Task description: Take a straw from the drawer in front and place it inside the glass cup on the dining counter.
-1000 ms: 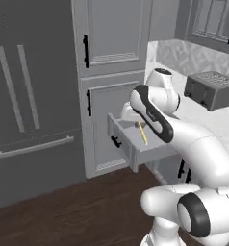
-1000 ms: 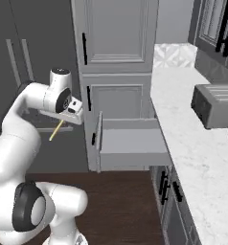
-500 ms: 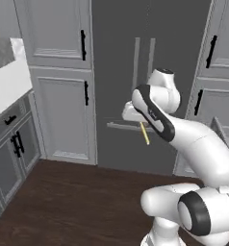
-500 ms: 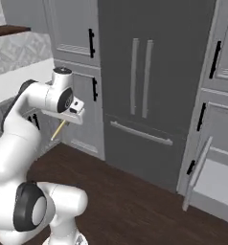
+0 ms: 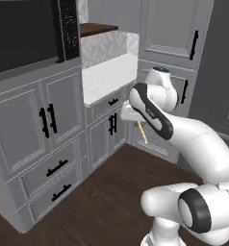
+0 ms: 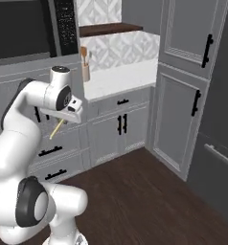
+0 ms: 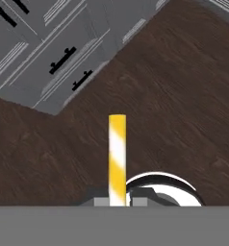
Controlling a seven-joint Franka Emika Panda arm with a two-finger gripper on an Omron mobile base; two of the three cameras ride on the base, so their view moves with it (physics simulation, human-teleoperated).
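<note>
The gripper is clamped on the straw, which sits left of centre in the right base view, slanting down and to the left from the jaws. In the left base view the straw hangs near the frame's centre, its long axis steep, free end lower right. In the hand view the straw (yellow with pale stripes) runs straight up from the bottom centre over the dark wood floor.
</note>
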